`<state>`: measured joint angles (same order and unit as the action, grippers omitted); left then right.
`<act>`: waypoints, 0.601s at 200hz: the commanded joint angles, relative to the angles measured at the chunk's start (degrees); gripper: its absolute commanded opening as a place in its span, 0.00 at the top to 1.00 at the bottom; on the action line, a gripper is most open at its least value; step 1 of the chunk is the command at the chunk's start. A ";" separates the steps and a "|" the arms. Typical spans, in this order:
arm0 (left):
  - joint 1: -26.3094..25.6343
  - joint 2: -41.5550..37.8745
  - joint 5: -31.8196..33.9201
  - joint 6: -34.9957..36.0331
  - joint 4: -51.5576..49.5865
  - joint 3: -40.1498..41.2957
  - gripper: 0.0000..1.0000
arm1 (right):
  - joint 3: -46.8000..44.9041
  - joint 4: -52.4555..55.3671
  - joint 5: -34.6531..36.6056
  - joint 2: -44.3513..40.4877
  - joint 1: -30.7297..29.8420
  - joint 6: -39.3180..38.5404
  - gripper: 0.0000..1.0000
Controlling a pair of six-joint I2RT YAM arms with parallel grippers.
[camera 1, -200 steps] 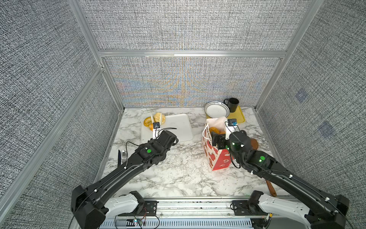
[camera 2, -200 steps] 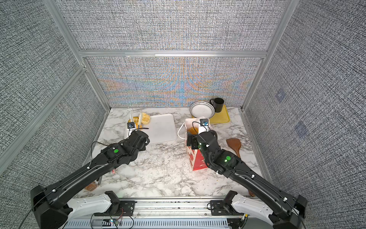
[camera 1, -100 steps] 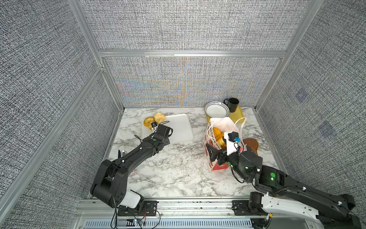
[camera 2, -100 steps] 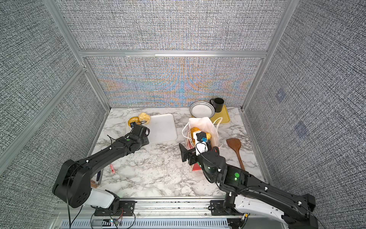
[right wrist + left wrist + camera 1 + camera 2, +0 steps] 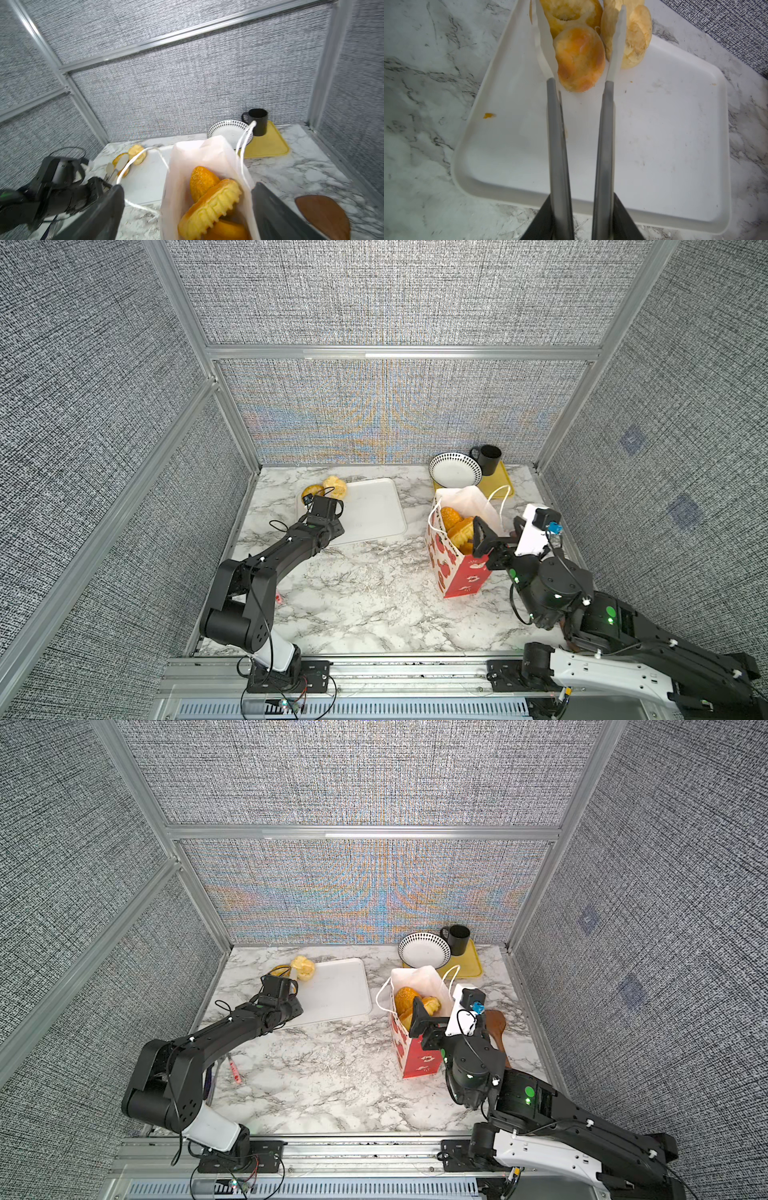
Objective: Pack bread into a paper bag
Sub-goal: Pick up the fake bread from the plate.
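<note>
The paper bag stands upright at the right, red below and white above, with bread piled inside. More bread lies at the far left corner of the white tray: a round roll, a ring bagel and a flaky piece. My left gripper is shut on metal tongs. Their white tips straddle the round roll. My right gripper is open, its fingers in front of and above the bag, one well apart from it.
A black mug, a dotted-rim bowl and a yellow tray stand at the back right. A wooden spatula lies to the right of the bag. A red pen lies by the left arm. Walls enclose three sides.
The right arm has risen and shifted a little to the right. The left arm has folded and brought the tongs to the bread at the tray's corner.
</note>
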<state>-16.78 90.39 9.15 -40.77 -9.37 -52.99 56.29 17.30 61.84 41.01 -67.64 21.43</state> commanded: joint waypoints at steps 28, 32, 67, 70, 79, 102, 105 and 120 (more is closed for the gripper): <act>3.82 3.60 -9.72 0.34 3.52 -2.76 0.56 | -2.84 0.64 8.86 -2.21 -0.06 2.56 0.03; 4.09 4.08 -10.03 0.41 3.07 -3.16 0.56 | -3.00 0.67 9.03 -2.25 -0.04 2.63 0.03; 4.57 5.36 -9.21 0.26 2.31 -2.87 0.55 | -3.64 1.77 10.03 -3.58 -0.04 3.50 0.03; 4.55 5.59 -9.16 0.26 2.14 -2.98 0.55 | -3.79 1.51 10.05 -3.73 -0.04 3.33 0.03; 4.55 6.21 -9.06 0.18 1.30 -3.37 0.55 | -4.29 1.08 9.97 -4.23 -0.01 3.26 0.03; 4.56 6.73 -9.10 -0.44 1.16 -2.65 0.57 | -4.83 0.54 9.70 -4.97 -0.04 3.02 0.03; 4.55 6.77 -9.06 -0.45 1.11 -2.54 0.58 | -4.95 0.54 9.70 -5.06 -0.04 3.05 0.03; 4.51 6.61 -9.22 -0.78 1.13 -1.95 0.70 | -5.18 0.46 9.40 -5.37 -0.04 3.09 0.03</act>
<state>-12.25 97.03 0.19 -40.97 -7.92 -55.55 51.48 18.68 70.65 36.07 -67.57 24.34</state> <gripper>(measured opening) 0.396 0.969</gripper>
